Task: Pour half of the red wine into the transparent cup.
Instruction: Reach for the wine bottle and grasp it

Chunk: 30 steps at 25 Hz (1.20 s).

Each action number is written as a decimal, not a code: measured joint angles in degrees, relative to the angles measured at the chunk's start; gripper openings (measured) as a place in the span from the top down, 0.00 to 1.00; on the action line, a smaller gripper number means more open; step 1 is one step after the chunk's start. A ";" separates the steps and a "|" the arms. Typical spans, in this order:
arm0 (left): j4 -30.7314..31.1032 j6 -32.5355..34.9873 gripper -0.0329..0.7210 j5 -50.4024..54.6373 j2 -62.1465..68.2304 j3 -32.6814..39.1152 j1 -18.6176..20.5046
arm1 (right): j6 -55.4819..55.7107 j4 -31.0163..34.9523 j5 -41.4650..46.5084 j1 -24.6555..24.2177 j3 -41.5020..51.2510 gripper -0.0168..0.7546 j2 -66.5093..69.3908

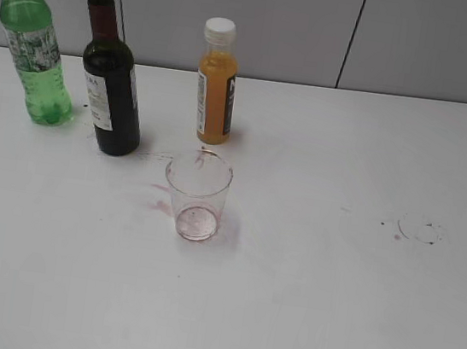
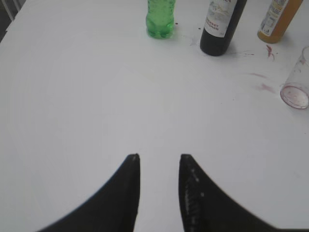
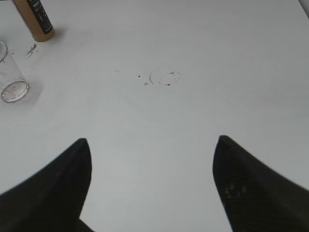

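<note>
Wine bottle [image 1: 112,81] between soda bottle [image 1: 34,41] and juice bottle [image 1: 216,82].

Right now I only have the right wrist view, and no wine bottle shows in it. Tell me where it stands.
Observer: The wine bottle stands upright, left of the juice bottle and behind-left of the transparent cup, apart from both.
Operator: Report anything beyond it.
Observer: A green soda bottle stands further left, apart from the wine bottle.
Operator: Give me the left hand.
Observer: The left hand is open over bare table, holding nothing, with the bottles well ahead of it.
</note>
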 joint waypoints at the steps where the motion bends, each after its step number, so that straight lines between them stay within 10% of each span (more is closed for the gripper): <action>1: 0.00 0.00 0.68 0.00 0.00 0.00 0.00 | 0.00 0.00 0.00 0.00 0.00 0.21 0.00; 11: 0.00 0.00 0.12 -0.05 0.00 0.00 0.00 | 0.05 0.00 0.00 0.00 0.00 0.21 0.00; 30: -2.73 0.44 0.13 -41.25 25.66 -1.17 0.00 | 0.01 0.00 0.00 0.00 0.00 0.21 0.00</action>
